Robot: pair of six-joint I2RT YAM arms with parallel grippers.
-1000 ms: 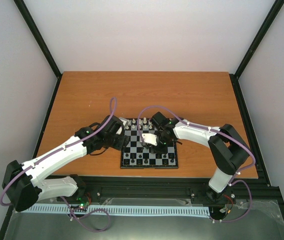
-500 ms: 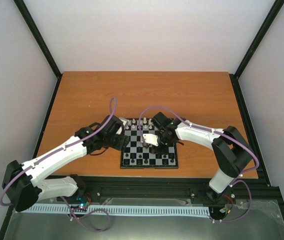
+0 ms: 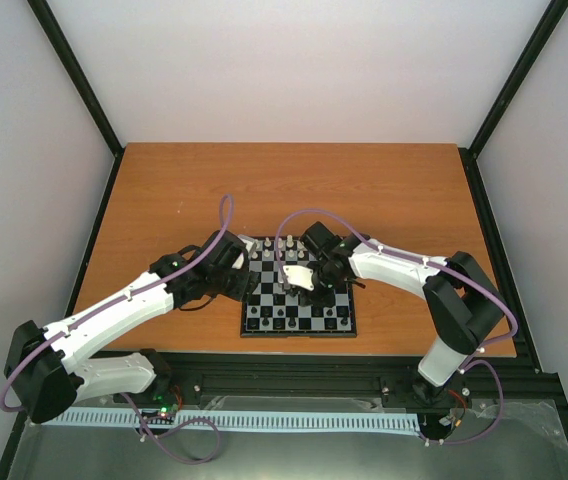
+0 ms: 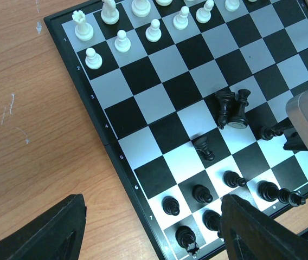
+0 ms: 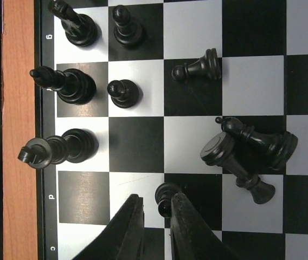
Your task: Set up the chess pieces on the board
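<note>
Glossy black pawn [image 5: 124,92], checkered square board [image 5: 138,141]

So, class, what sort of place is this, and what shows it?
Probably a robot test cell: white walls and black frame posts enclose a wooden table, two arms sit on a rail at its near edge, and a small chessboard lies between them.

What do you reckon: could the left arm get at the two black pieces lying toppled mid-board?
Probably yes: the jaws of the left arm stand open at the board edge, and the toppled pieces lie on open squares ahead. But the right arm, busy at a black pawn beside them, may crowd it.
</note>
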